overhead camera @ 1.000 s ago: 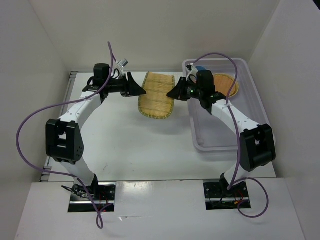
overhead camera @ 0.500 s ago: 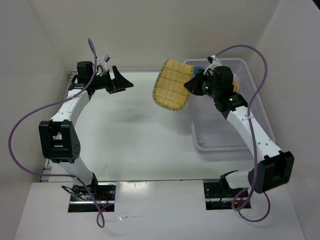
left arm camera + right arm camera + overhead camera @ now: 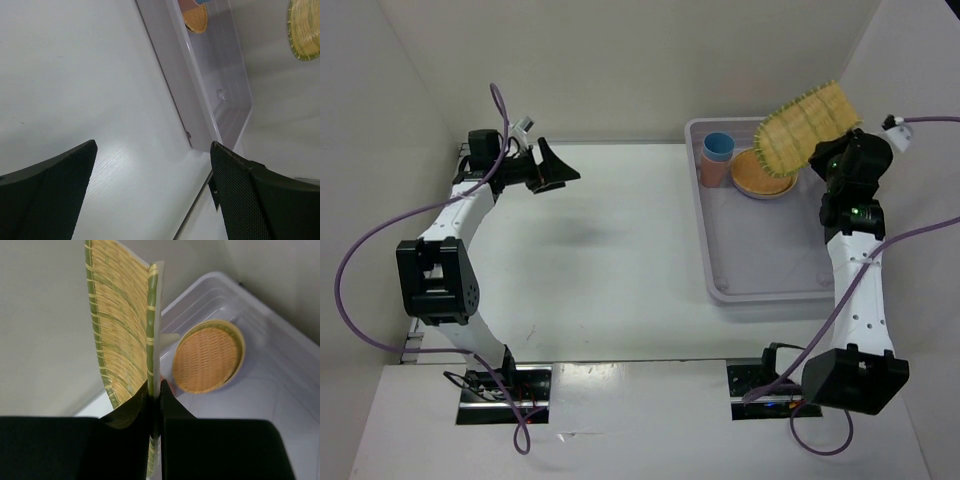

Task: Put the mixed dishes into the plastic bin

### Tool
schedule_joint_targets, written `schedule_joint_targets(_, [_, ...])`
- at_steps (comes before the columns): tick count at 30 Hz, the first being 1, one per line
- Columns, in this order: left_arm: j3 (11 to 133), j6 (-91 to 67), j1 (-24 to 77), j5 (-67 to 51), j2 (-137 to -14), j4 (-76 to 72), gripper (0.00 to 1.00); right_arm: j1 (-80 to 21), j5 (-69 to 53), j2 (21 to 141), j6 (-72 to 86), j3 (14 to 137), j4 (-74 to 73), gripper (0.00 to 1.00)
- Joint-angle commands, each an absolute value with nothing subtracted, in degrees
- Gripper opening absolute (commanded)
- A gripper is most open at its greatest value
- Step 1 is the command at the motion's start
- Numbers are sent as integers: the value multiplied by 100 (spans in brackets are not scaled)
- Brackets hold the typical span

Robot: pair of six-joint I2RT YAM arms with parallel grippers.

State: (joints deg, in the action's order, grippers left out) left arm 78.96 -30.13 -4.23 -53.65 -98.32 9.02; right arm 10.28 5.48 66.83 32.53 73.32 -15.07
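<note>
My right gripper [image 3: 827,152] is shut on the rim of a squarish yellow woven-look plate [image 3: 808,123], holding it on edge in the air over the far right of the plastic bin [image 3: 706,250]. In the right wrist view the jaws [image 3: 155,389] pinch the plate's green-banded edge [image 3: 121,325]. A round woven-look plate [image 3: 764,176] [image 3: 207,358] lies in the bin's far end. A blue cup [image 3: 718,147] and a coral cup [image 3: 711,173] stand together in the far left corner. My left gripper [image 3: 556,170] [image 3: 153,146] hangs open and empty over the table's far left.
White walls enclose the table on three sides. The bin's long left wall [image 3: 172,75] runs across the left wrist view. Purple cables loop off both arms. The white table [image 3: 590,270] spreads between the arms.
My right arm swung right and lifted the squarish plate from above the table's middle to above the bin's far right. My left gripper let go of it, opened wide and drew back left.
</note>
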Motion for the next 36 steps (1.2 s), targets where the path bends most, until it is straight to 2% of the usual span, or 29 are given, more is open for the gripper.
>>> schedule_joint_targets(1, [7945,-2839,-466,-5581,-9949,809,100,1361,888,6688,3796,7295,-642,0])
schedule_joint_targets(18, [8551,-2786,-519,-5581,-10837,914,100,1714,141,9648,4368,7840,158,0])
schedule_joint_targets(36, [8771,-2786,-519,-5581,-11276,967,100,1714,-466,11118,4473,8745,158,0])
